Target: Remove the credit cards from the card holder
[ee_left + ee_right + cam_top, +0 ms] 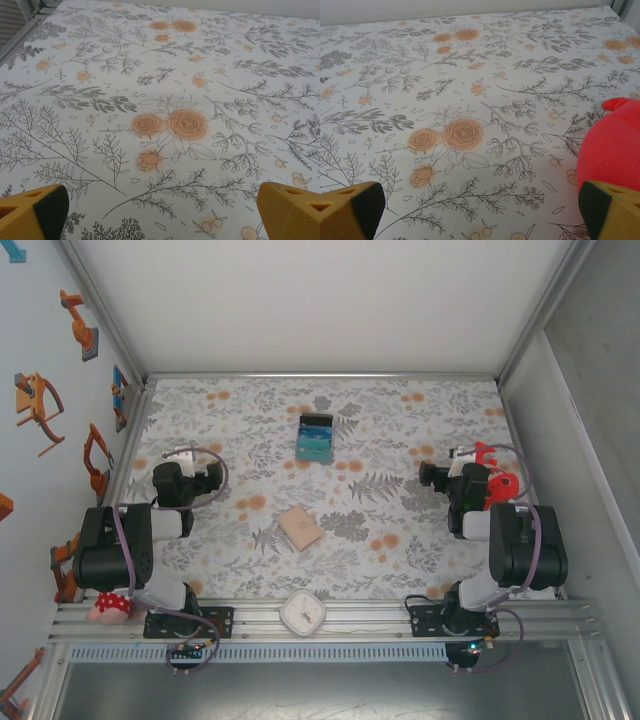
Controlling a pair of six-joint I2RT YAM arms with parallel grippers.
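Note:
The card holder (299,528) is a tan, roughly square wallet lying shut on the flowered cloth near the table's middle. The credit cards are hidden. My left gripper (184,454) hovers over the left side of the table, well left of the wallet. It is open: its yellow fingers (31,214) stand wide apart with only cloth between them (165,212). My right gripper (461,456) is over the right side, far from the wallet, also open (480,212) with nothing between its fingers (350,210).
A teal-and-black block (315,437) lies beyond the wallet. A red plush thing (494,480) (612,145) sits right beside the right gripper. A white round clock (302,613) rests on the front rail, and a mushroom toy (108,607) by the left base.

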